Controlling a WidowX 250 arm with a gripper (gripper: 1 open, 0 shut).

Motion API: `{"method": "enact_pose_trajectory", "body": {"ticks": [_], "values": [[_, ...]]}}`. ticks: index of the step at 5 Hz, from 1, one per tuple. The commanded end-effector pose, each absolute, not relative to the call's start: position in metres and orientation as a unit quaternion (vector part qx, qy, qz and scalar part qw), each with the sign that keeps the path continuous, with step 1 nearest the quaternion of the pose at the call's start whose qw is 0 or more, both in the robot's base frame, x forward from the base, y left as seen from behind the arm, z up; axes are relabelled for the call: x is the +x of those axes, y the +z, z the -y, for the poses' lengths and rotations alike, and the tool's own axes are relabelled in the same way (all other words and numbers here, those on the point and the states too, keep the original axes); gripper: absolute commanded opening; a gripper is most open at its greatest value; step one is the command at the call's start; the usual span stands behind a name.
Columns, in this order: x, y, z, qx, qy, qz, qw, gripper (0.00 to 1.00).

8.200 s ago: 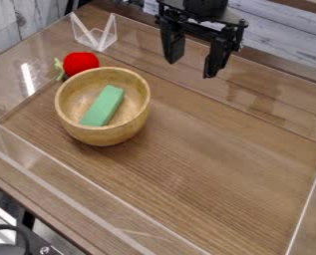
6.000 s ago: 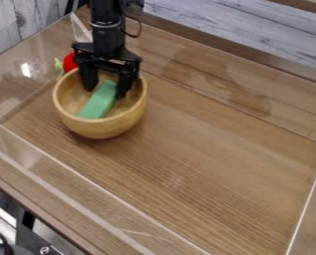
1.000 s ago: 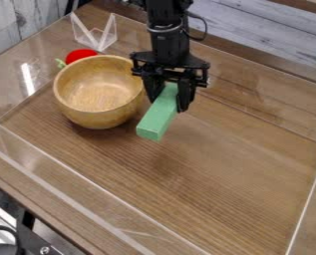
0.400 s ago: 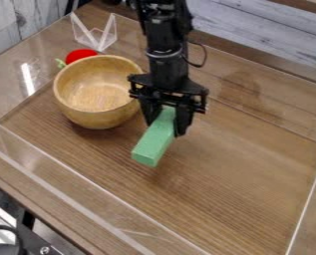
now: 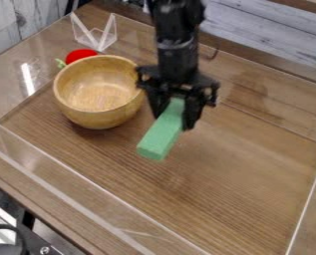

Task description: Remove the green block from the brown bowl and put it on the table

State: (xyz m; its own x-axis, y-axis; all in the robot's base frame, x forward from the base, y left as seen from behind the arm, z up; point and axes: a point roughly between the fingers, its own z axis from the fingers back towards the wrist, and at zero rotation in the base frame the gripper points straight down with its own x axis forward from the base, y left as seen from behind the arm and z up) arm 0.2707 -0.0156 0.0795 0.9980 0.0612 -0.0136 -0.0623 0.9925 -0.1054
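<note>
My gripper (image 5: 175, 107) hangs over the table (image 5: 240, 189) to the right of the brown bowl (image 5: 98, 92), pointing down and shut on the upper end of the green block (image 5: 159, 136). The block slants down and to the left from the fingers, its lower end close above the tabletop; whether it touches the wood I cannot tell. The bowl is empty and stands apart from the block, about a hand's width to its left.
A small red strawberry-like toy (image 5: 78, 57) lies behind the bowl at its far left. Low clear acrylic walls (image 5: 27, 154) border the tabletop. A clear folded stand (image 5: 94, 33) sits at the back left.
The gripper, still shut on the green block, has shifted right and slightly toward the front since a second ago. The bowl has stayed in place.
</note>
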Motion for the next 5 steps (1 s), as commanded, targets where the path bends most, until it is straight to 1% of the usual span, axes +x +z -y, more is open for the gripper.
{"method": "enact_pose_trajectory", "body": {"ticks": [1,2,3,4,5], "values": [[0.287,0.111,0.042,-0.053,-0.025,0.045,0.997,0.00],[0.293,0.096,0.075,-0.054,-0.061,0.048,0.996,0.00],[0.298,0.077,0.091,-0.048,-0.076,0.050,0.995,0.00],[0.306,0.063,0.087,-0.044,-0.072,0.050,0.995,0.00],[0.310,0.059,0.075,-0.040,-0.065,0.053,0.996,0.00]]}}
